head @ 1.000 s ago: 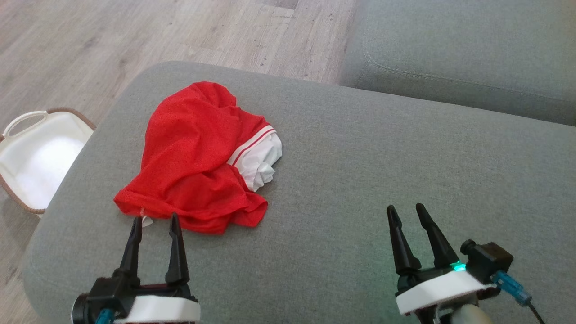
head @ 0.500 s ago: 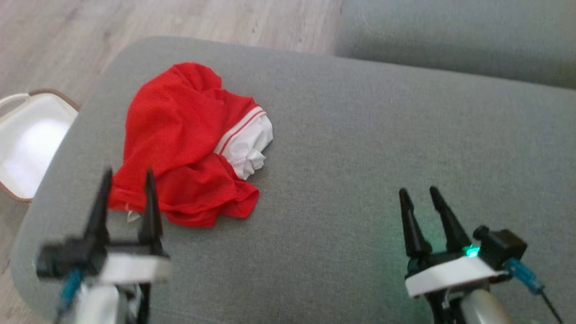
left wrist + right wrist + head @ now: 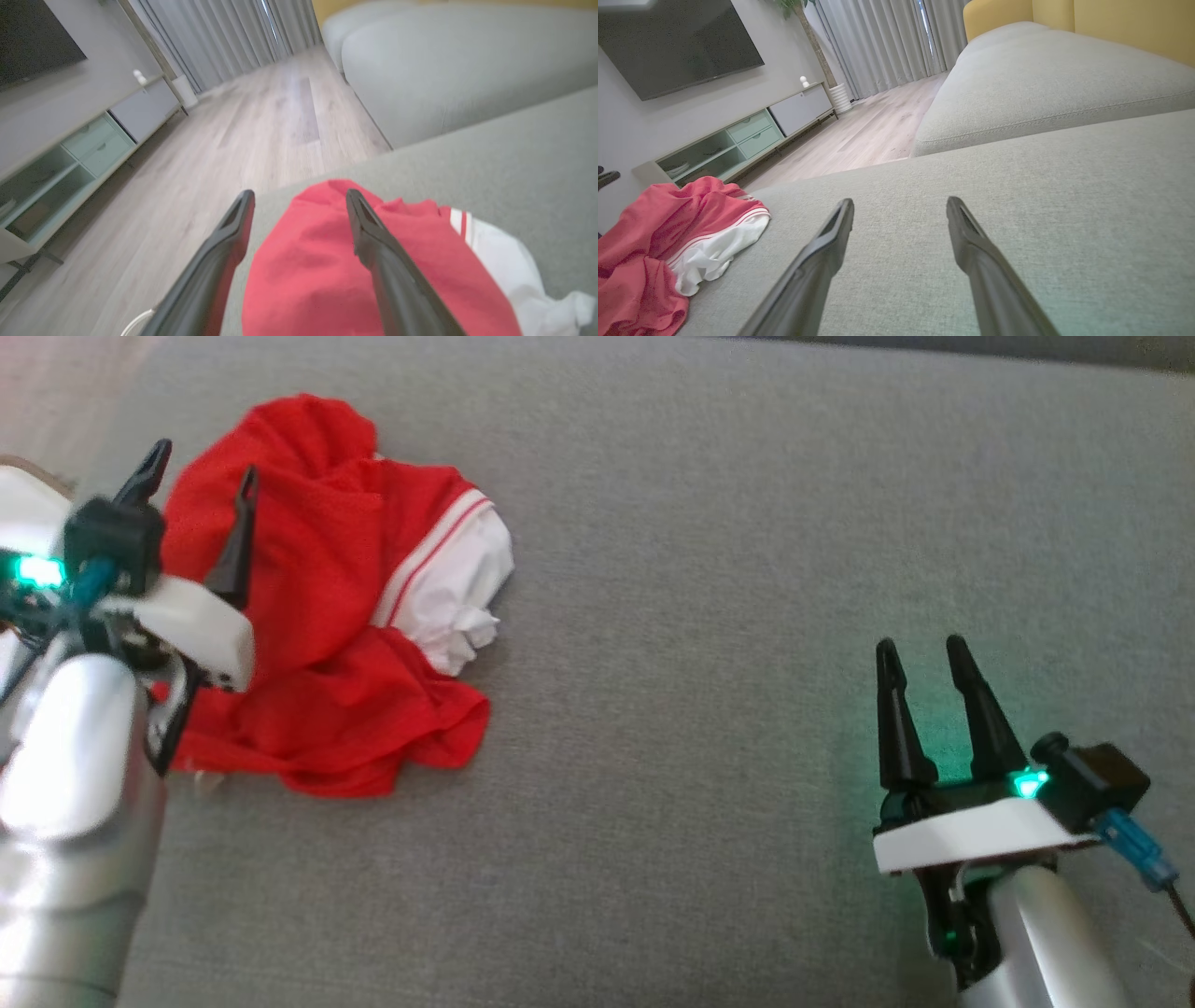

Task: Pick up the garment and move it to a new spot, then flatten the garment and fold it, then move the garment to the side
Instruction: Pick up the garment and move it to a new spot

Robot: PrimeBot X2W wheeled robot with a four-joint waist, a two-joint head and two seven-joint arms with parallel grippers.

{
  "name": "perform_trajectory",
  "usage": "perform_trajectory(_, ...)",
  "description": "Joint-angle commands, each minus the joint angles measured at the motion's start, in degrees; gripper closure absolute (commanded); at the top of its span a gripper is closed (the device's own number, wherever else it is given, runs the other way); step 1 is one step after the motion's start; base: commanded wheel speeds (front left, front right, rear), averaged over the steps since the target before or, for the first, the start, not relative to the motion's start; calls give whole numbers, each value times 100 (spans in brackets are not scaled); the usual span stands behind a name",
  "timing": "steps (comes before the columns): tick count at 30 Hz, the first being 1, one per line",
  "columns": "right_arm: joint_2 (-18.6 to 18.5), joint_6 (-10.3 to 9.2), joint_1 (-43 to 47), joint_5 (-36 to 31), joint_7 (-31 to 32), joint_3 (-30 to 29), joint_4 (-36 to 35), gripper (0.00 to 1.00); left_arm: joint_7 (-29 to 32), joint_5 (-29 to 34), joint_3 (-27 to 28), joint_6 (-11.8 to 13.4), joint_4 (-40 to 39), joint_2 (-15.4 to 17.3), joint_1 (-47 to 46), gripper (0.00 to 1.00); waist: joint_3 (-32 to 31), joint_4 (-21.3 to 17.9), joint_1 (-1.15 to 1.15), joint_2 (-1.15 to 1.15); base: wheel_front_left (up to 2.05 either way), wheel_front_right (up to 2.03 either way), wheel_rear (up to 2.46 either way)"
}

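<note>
Head view: garment [image 3: 327, 588] beneath left tool [image 3: 203, 463]

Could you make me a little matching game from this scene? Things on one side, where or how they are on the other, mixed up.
1 left claw
2 right claw
3 garment
4 sofa cushion

a crumpled in a heap
b open, over the red cloth
c grey, under everything
d open, over bare grey fabric

Pairs: 1-b, 2-d, 3-a, 4-c
</note>
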Motion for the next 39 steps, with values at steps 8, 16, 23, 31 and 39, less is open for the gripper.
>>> perform_trajectory(8, -30, -4, -351, -71, -63, 43, -300, 0, 1126, -774, -843, 10, 1352, 695, -957, 0, 443, -395, -1, 0, 0, 0, 0)
perform_trajectory(16, -30, -4, -298, -47, -63, -7, -284, 0, 862, -1535, -1342, 10, 1899, 816, -1121, 100, 370, -497, -1, 0, 0, 0, 0)
perform_trajectory(23, -30, -4, -306, -12, -63, -14, -266, 0, -299, -1895, -1296, 9, 1763, 886, -1521, 100, 158, -454, -1, 0, 0, 0, 0)
perform_trajectory(31, -30, -4, -149, 166, -63, 72, -167, 0, -1238, -2060, -876, 101, 765, 889, -1814, 100, -264, -469, -1, 0, 0, 0, 0)
perform_trajectory(39, -30, -4, -71, 322, -63, 174, -124, 0, -1252, -2099, -674, 440, -702, 951, -1540, 100, -542, -623, -1, 0, 0, 0, 0)
